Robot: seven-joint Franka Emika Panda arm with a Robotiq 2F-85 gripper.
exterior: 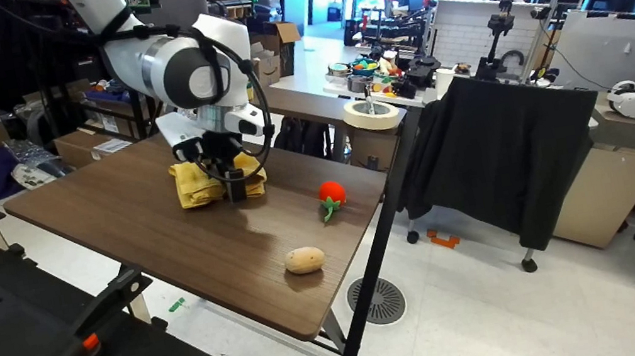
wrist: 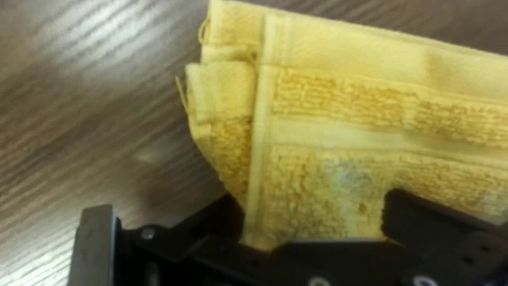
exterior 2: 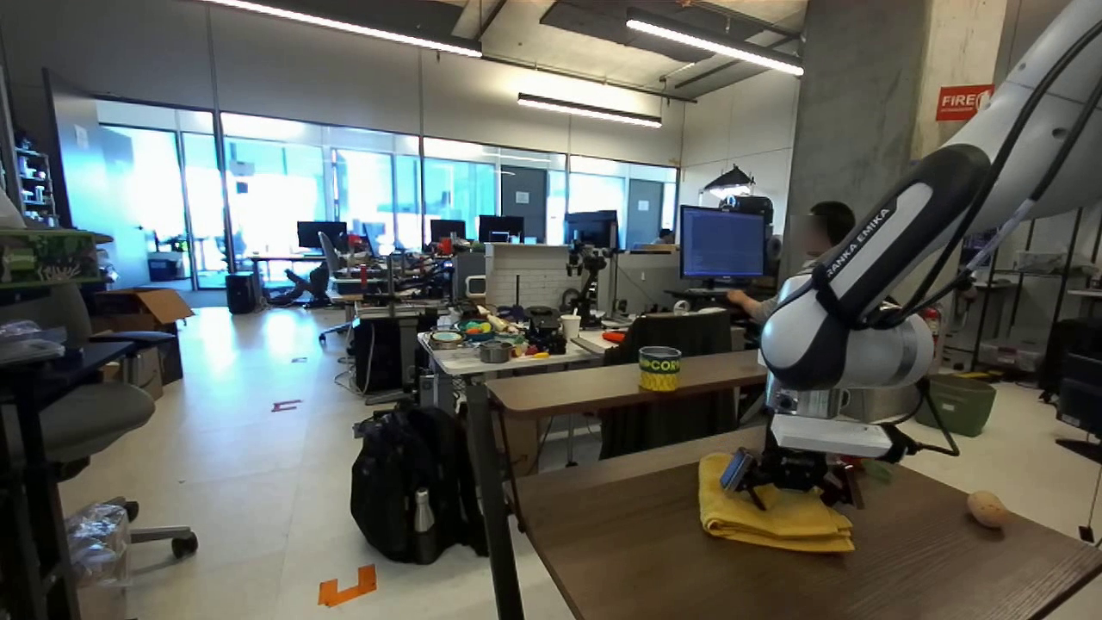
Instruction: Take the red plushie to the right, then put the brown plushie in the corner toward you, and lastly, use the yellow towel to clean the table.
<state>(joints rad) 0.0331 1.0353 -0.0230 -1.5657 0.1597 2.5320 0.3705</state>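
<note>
The yellow towel [exterior: 197,184] lies folded on the brown table in both exterior views [exterior 2: 766,525] and fills much of the wrist view [wrist: 357,119]. My gripper [exterior 2: 805,499] is down at the towel. In the wrist view, its dark fingers [wrist: 311,210] stand apart with flat-looking towel between them, and the towel hides part of the left finger. The red plushie [exterior: 331,193], a tomato with green leaves, lies near the table's far edge; the gripper mostly hides it in an exterior view [exterior 2: 878,469]. The brown plushie [exterior: 305,260], potato-shaped, lies near a table corner, also seen here [exterior 2: 987,509].
The brown table [exterior: 104,199] has edges close to both plushies. A second brown surface [exterior 2: 577,396] behind it holds a popcorn can [exterior 2: 660,368]. A black post [exterior: 370,271] stands by the table's side. A black backpack [exterior 2: 413,482] sits on the floor.
</note>
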